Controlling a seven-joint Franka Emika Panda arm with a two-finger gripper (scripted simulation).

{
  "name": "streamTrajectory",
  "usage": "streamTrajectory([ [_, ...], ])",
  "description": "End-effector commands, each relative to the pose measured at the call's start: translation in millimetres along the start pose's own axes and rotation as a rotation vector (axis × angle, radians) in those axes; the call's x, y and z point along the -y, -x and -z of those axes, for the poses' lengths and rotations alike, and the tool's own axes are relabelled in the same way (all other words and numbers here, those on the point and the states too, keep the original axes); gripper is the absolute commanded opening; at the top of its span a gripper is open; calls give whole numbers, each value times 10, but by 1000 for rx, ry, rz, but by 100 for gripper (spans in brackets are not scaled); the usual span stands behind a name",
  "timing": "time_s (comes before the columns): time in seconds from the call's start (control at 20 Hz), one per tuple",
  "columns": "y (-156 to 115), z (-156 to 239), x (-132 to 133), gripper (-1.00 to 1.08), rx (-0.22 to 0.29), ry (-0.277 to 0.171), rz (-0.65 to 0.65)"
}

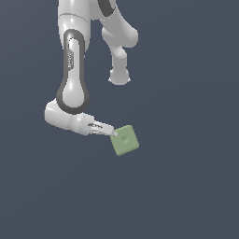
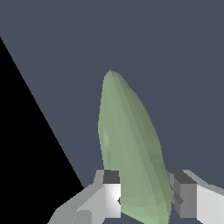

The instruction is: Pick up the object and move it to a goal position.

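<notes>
Gripper [image 2: 142, 197] clamped on pale green cube [image 2: 131, 148]; one finger [image 2: 111, 194] pressed on each side, cube filling gap between pads; cube juts out beyond fingertips, tilted, dimpled face visible in exterior view [image 1: 124, 139]; arm [image 1: 72, 79] bent above, wrist angled down toward cube; background plain dark grey-blue.

Flat, even, shadowless render; sharp, perhaps stretched close up.

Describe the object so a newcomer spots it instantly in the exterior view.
Follow the white arm down to its gripper. At its tips sits the cube, between the fingers in the wrist view. It is the only green thing: pale sage, rounded edges, faint round dimple.
</notes>
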State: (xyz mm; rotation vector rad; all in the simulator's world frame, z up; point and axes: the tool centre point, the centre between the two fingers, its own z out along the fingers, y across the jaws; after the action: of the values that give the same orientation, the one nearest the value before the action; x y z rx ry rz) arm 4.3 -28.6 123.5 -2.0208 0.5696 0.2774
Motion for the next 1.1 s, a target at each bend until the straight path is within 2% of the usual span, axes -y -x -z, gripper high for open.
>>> streamTrajectory([
  [0.0, 51, 265, 93, -100, -1, 1, 0],
  [0.75, 336, 1891, 683, -100, 3, 6, 0],
  [1.05, 411, 2405, 875, -100, 5, 5, 1],
])
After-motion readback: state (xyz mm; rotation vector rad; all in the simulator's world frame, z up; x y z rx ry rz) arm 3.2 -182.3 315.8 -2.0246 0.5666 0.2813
